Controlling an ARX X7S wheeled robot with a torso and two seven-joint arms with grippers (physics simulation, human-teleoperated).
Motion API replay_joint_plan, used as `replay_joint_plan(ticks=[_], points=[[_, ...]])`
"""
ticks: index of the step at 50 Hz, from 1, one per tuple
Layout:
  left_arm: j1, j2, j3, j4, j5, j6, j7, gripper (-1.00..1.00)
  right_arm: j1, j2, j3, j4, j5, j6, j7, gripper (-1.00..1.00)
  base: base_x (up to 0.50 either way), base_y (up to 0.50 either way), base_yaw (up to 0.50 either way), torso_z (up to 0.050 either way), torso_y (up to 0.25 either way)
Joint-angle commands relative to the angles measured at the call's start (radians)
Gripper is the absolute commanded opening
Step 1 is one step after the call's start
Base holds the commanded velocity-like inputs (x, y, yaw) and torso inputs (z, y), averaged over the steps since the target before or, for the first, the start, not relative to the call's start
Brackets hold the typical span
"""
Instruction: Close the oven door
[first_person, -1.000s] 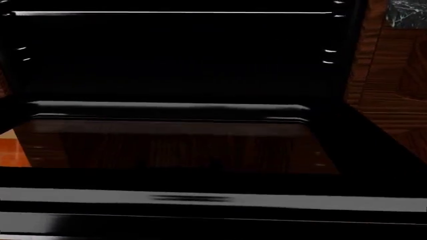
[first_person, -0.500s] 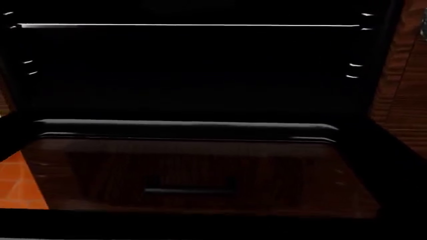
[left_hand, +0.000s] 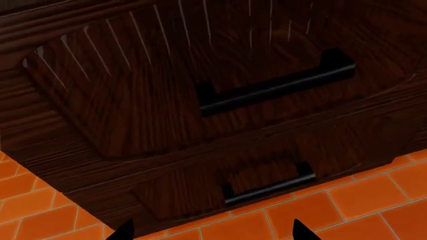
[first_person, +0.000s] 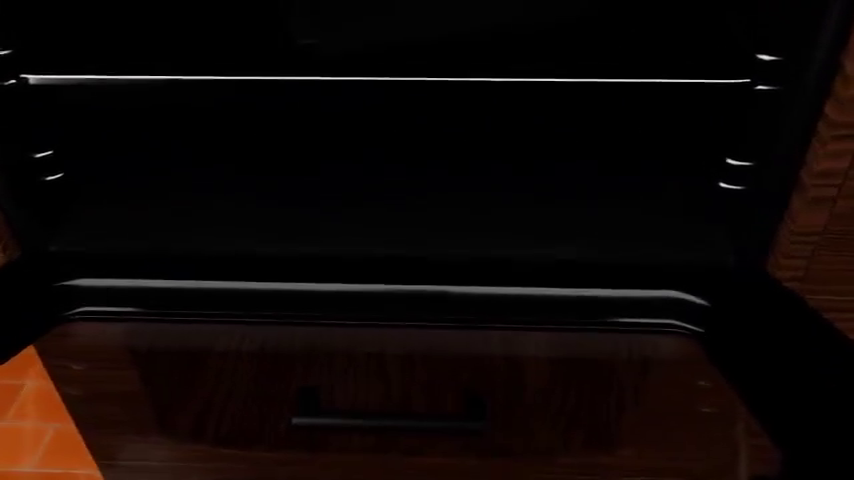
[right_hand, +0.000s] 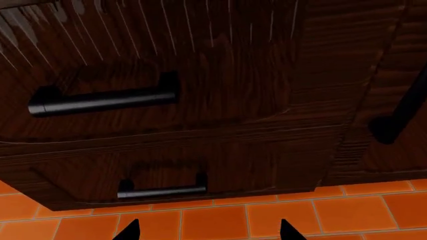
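Note:
The oven door (first_person: 387, 390) lies folded down and open in the head view, with wooden fronts showing through its dark glass pane. Behind it gapes the black oven cavity (first_person: 387, 190) with a thin bright rack line (first_person: 387, 79). Neither gripper shows in the head view. In the left wrist view a glossy round-cornered wooden drawer front fills the far part. My left gripper (left_hand: 210, 235) is open over orange tiles, only its dark fingertips (left_hand: 123, 232) showing. My right gripper (right_hand: 208, 232) is also open and holds nothing.
A wooden drawer front with a dark bar handle (left_hand: 267, 187) sits low under the oven and appears again in the right wrist view (right_hand: 160, 191). Orange floor tiles (right_hand: 280, 215) run in front. Red-brown cabinet wood (first_person: 821, 230) flanks the oven on the right.
In the head view the oven has slid downward: the rack line sits lower, the door's bright front edge has left the frame, and a bar handle now shows through the glass.

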Motion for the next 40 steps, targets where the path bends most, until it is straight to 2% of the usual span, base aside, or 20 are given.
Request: replay_joint_plan(ticks=[1,6,7,8,9,10,12,13,15,18,19,20,22,32,33,35,37,40], points=[[0.000,-0.004,0.002,0.012,-0.008,-0.009,-0.002,1.00,0.000,0.002,-0.002,0.001,0.004,-0.003,0.002,1.00,0.17,0.00,0.00,0.000,0.000],[0.001,-0.004,0.003,0.010,-0.008,-0.004,-0.004,1.00,-0.001,0.004,-0.003,-0.001,0.006,-0.005,0.002,1.00,0.17,0.00,0.00,0.000,0.000],[-0.008,0.017,0.009,-0.095,0.008,0.082,0.010,1.00,-0.001,0.004,-0.003,-0.001,0.007,-0.005,0.002,1.00,0.18,0.00,0.00,0.000,0.000],[-0.001,-0.003,0.004,0.001,-0.008,0.002,-0.003,1.00,0.000,0.003,-0.003,0.000,0.007,-0.005,0.002,1.00,0.18,0.00,0.00,0.000,0.000],[-0.004,0.009,0.008,-0.057,0.001,0.051,0.005,1.00,0.000,0.004,-0.005,0.001,0.007,-0.005,0.002,1.00,0.17,0.00,0.00,0.000,0.000],[-0.001,-0.007,0.005,0.014,-0.011,-0.009,-0.004,1.00,0.001,0.004,-0.004,0.002,0.008,-0.006,0.001,1.00,0.17,0.00,0.00,0.000,0.000],[0.001,-0.010,0.005,0.026,-0.013,-0.018,-0.006,1.00,0.001,0.004,-0.006,0.003,0.007,-0.006,0.002,1.00,0.17,0.00,0.00,0.000,0.000],[-0.004,0.004,0.009,-0.042,-0.003,0.039,0.003,1.00,0.001,0.004,-0.006,0.004,0.007,-0.007,0.003,1.00,0.17,0.00,0.00,0.000,0.000],[0.001,-0.010,0.005,0.023,-0.014,-0.014,-0.007,1.00,0.000,0.004,-0.007,0.003,0.006,-0.009,0.003,1.00,0.17,0.00,0.00,0.000,0.000],[0.000,-0.009,0.008,0.022,-0.012,-0.014,-0.010,1.00,0.000,0.005,-0.008,0.004,0.007,-0.009,0.003,1.00,0.17,0.00,0.00,0.000,0.000],[-0.009,0.016,0.015,-0.097,0.007,0.084,0.006,1.00,0.001,0.005,-0.008,0.004,0.008,-0.009,0.003,1.00,0.18,0.00,0.00,0.000,0.000],[-0.014,0.021,0.016,-0.118,0.009,0.098,0.009,1.00,0.001,0.005,-0.009,0.005,0.008,-0.009,0.003,1.00,0.17,0.00,0.00,0.000,0.000],[-0.002,-0.008,0.011,0.018,-0.012,-0.013,-0.010,1.00,0.002,0.005,-0.009,0.006,0.009,-0.010,0.003,1.00,0.18,0.00,0.00,0.000,0.000],[-0.001,-0.012,0.011,0.024,-0.019,-0.015,-0.010,1.00,0.000,0.008,-0.013,0.001,0.009,-0.011,0.008,1.00,0.18,0.00,0.00,0.000,0.000],[-0.001,-0.011,0.011,0.021,-0.018,-0.012,-0.010,1.00,-0.001,0.008,-0.013,0.000,0.009,-0.012,0.009,1.00,0.13,0.00,0.00,0.000,0.000],[-0.014,0.018,0.016,-0.118,0.002,0.104,0.009,1.00,-0.003,0.008,-0.014,-0.003,0.007,-0.017,0.009,1.00,0.00,0.00,0.00,0.000,0.000],[-0.002,-0.011,0.007,0.019,-0.024,-0.007,-0.012,1.00,-0.003,0.008,-0.014,-0.003,0.009,-0.019,0.010,1.00,0.00,0.00,0.00,0.000,0.000],[0.001,-0.014,0.004,0.035,-0.033,-0.021,-0.013,1.00,-0.004,0.008,-0.013,-0.003,0.012,-0.022,0.008,1.00,0.00,0.00,0.00,0.000,0.000]])
